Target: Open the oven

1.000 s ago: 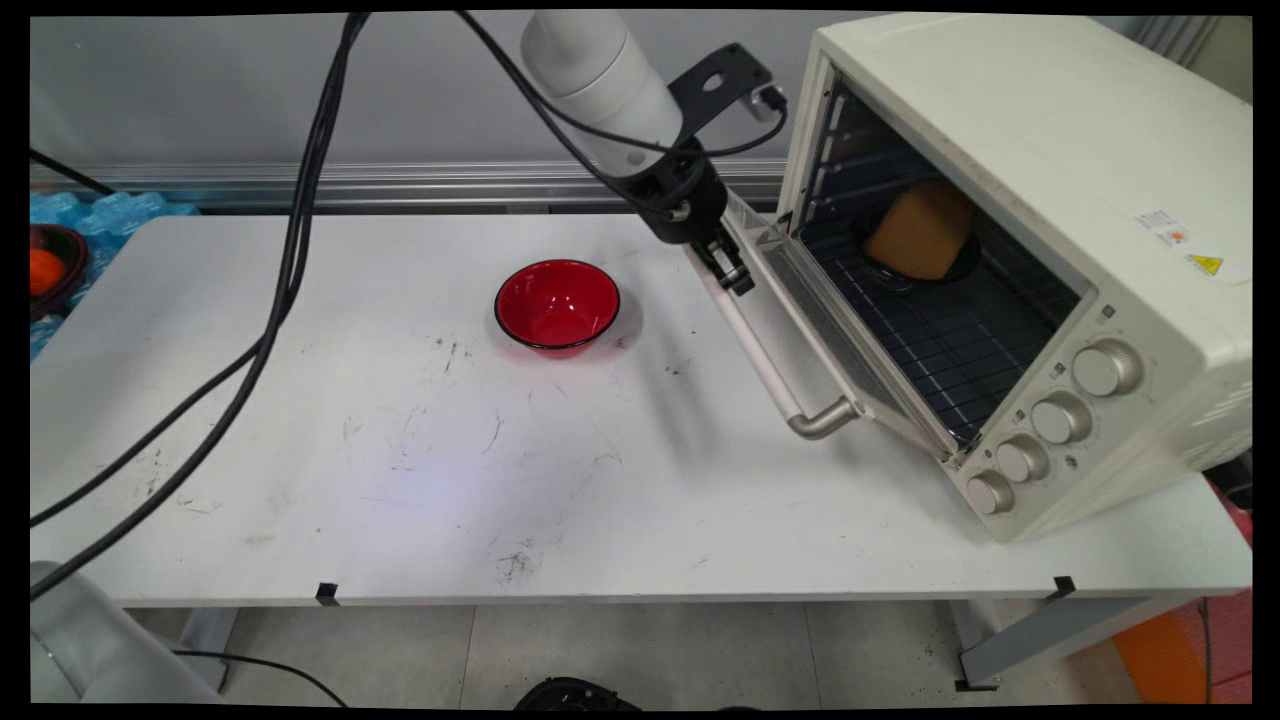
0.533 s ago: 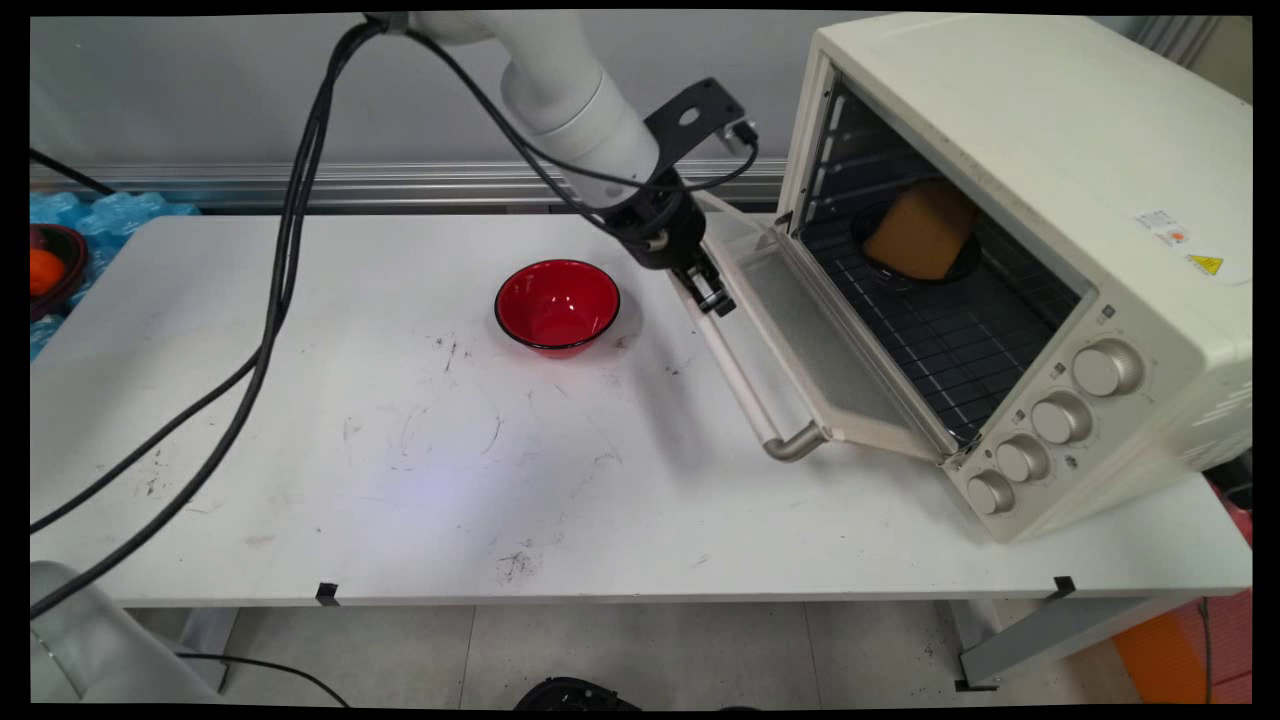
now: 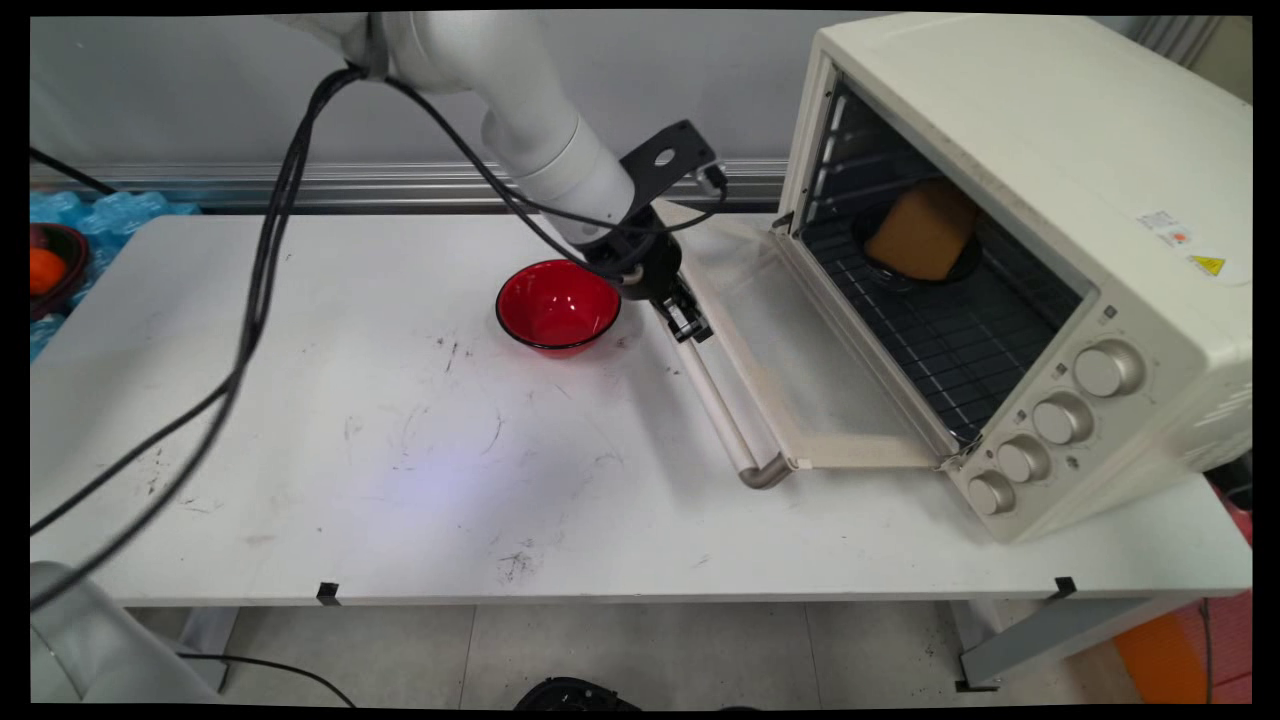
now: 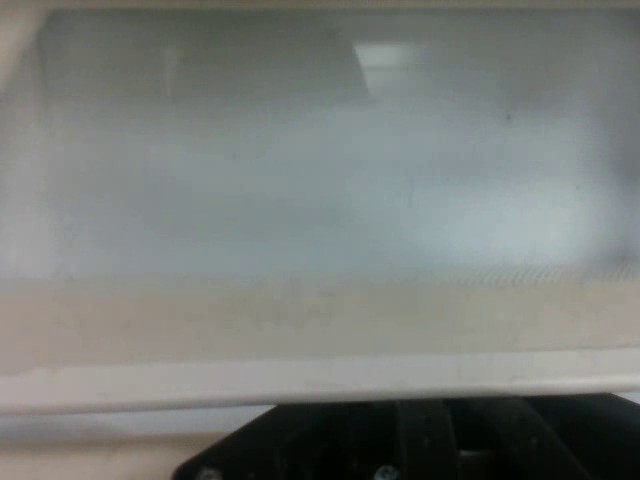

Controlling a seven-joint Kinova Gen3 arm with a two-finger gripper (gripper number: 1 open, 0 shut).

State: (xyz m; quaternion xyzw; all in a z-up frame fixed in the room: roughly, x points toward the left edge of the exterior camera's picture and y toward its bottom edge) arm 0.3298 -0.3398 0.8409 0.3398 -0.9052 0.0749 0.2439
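Tool (image 3: 690, 325) low over the surface (image 3: 400, 450), near the middle of the handle bar (image 3: 718, 405) on the oven door (image 3: 800, 370). Touching the bar or just above it; cannot tell which, but closed and not clamped on the bar. Black linkage alone along the bottom edge of the hand view, with the door's pale frame and misty glass pane filling everything above.

Door swung down, nearly flat, hinged at the mouth of the cream oven (image 3: 1000, 150) on the right side of the surface. Handle bar along the door's free edge, running past the tool toward the near side.

Red bowl (image 3: 557, 305) upright and empty, just beside the tool on its left, apart from the door.

Inside the oven: a wire rack (image 3: 930, 340), and at the back a brown block (image 3: 920, 232) in a dark dish. Four round knobs (image 3: 1060, 418) in a row on the front panel, right of the opening.

Black cables (image 3: 260, 300) drooping from the arm across the left half of the surface.
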